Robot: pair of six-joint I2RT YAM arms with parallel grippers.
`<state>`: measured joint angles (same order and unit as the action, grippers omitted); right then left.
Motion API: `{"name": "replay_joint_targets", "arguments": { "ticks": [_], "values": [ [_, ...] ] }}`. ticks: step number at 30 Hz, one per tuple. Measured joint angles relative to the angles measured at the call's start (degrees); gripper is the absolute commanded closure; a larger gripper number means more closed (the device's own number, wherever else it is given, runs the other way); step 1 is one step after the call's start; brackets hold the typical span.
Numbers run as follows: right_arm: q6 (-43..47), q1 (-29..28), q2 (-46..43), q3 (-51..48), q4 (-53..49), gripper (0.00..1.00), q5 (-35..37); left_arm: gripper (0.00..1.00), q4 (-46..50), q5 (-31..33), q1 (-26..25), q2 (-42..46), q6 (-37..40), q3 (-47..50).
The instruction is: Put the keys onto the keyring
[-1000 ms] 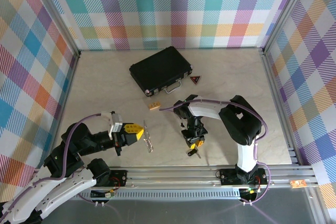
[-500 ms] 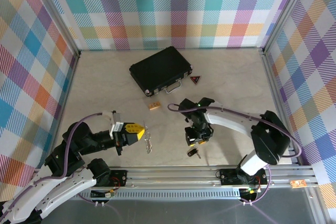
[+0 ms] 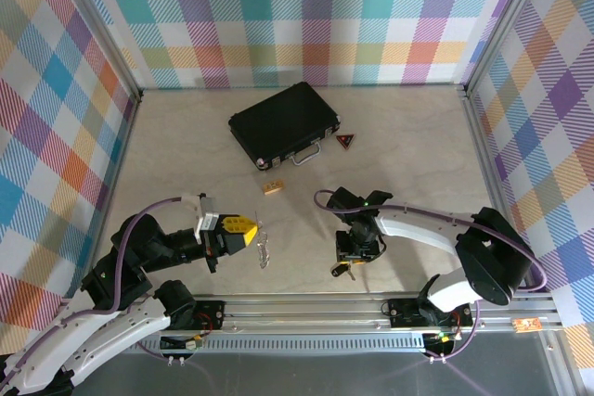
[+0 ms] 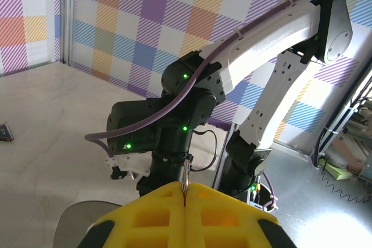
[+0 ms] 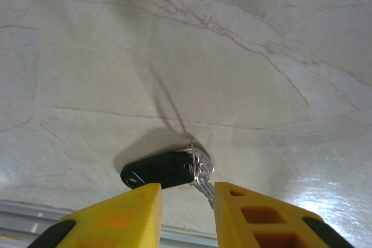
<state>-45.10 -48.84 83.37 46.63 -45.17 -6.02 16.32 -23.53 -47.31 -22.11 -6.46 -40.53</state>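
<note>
The black case [image 3: 283, 124] sits shut on the table [image 3: 186, 150], lid down and silver handle on its near edge, so its contents are hidden.

My left claw [image 3: 251, 232] is on the near side of the case, toward my bases and slightly left. Its yellow fingers [image 4: 151, 213] are pressed together, pinching a thin metal edge. That edge belongs to the keyring [image 3: 264, 249], which hangs just beside the fingertips.

My right claw [image 5: 187, 189] is near the case's right end but well apart from it, toward my bases. Its jaws are apart and straddle the keys [image 5: 168, 168] on the table without touching them. I can see the black head clearly, but the silver blades run under one finger and are cut off.

From above, the claw covers only part of the keys [image 3: 341, 272].

A small wooden block [image 3: 272, 188] and a red-and-black triangle [image 3: 346, 141] lie just beside the case.
</note>
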Motion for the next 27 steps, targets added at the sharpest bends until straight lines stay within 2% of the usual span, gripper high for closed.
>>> {"name": "replay_joint_targets", "arguments": {
  "ticks": [9, 17, 27],
  "values": [
    [-1.2, 0.0, 0.0, -1.2, 2.8, 0.78, 0.3, 1.0, 0.0, 0.0, 0.0, 0.0, 0.0, 0.0],
    [-1.9, 0.0, -0.3, -2.5, 3.2, 0.72, 1.1, 1.0, 0.0, 0.0, 0.0, 0.0, -0.2, 0.0],
    [-3.4, 0.0, -1.8, -5.1, 5.8, 0.8, 0.8, 1.0, -0.4, -0.5, 0.0, 0.0, -0.2, 0.0]
  ]
}}
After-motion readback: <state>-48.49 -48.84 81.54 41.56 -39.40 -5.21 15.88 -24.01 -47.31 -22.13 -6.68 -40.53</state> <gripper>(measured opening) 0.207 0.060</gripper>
